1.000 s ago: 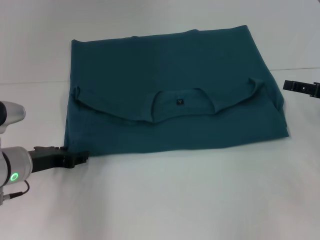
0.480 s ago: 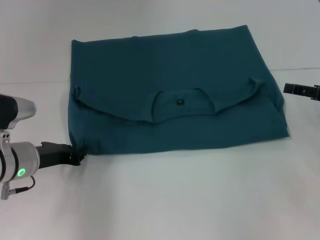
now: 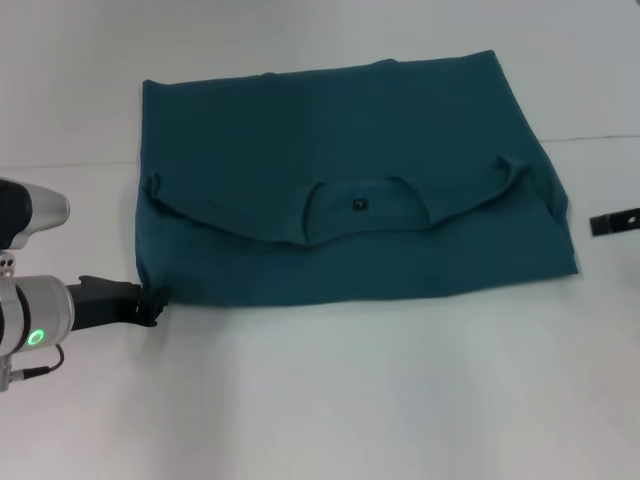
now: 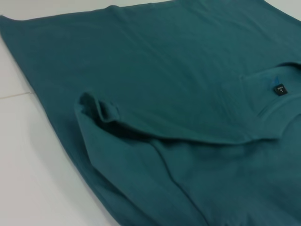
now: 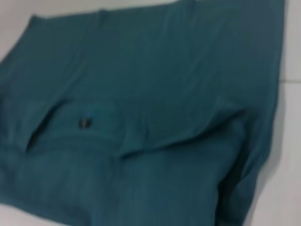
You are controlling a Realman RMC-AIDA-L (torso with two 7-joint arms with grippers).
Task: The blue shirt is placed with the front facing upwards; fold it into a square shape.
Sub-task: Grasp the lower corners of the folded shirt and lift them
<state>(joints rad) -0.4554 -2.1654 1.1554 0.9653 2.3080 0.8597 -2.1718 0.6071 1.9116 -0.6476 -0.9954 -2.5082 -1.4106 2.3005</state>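
Observation:
The blue shirt [image 3: 340, 150] lies on the white table [image 3: 350, 400], folded into a wide rectangle. Its collar and small dark neck label [image 3: 359, 204] face up near the middle, and the label shows small white lettering. My left gripper [image 3: 150, 303] is low on the table, touching the shirt's near left corner. My right gripper [image 3: 615, 222] shows only as a dark bar at the right edge of the head view, apart from the shirt's right side. The left wrist view shows a folded sleeve edge and the label [image 4: 279, 89] on the shirt [image 4: 164, 94]. The right wrist view shows the collar of the shirt [image 5: 141, 94].
A faint seam line [image 3: 60, 165] runs across the white table behind the left arm. Bare tabletop [image 3: 380, 390] spreads in front of the shirt and on both of its sides.
My left gripper has nearly closed at the shirt's near left corner. My right gripper has dropped nearer and drawn back toward the right edge of the head view. The shirt has not moved.

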